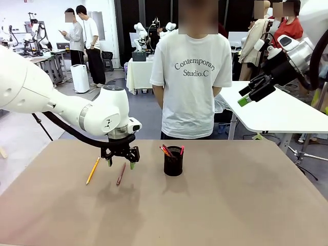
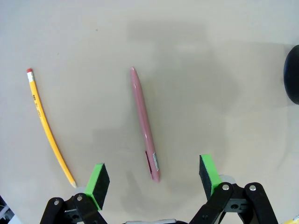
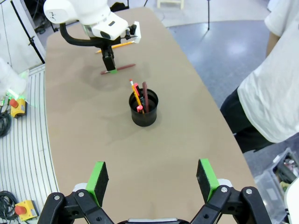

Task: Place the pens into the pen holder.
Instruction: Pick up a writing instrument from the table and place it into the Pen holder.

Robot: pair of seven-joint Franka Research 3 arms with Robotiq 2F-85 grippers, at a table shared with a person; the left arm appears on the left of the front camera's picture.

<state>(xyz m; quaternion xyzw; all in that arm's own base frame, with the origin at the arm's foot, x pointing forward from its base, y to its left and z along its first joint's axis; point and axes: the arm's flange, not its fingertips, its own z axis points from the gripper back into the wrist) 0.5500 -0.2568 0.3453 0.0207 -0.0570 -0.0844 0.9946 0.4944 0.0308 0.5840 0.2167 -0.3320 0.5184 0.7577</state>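
Left tool (image 1: 121, 164) hovers wide over the dark pink pen (image 2: 142, 123).
Yellow pencil (image 2: 46, 130) lies beside it on the tabletop (image 1: 230, 205); pen holder (image 1: 173, 164) stands near, pens (image 1: 166, 150) inside; right tool (image 3: 153, 179) wide, raised.

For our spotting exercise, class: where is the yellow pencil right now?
In the front view the yellow pencil lies on the table, left of centre, just left of the dark red pen beneath the robot's open left hand.
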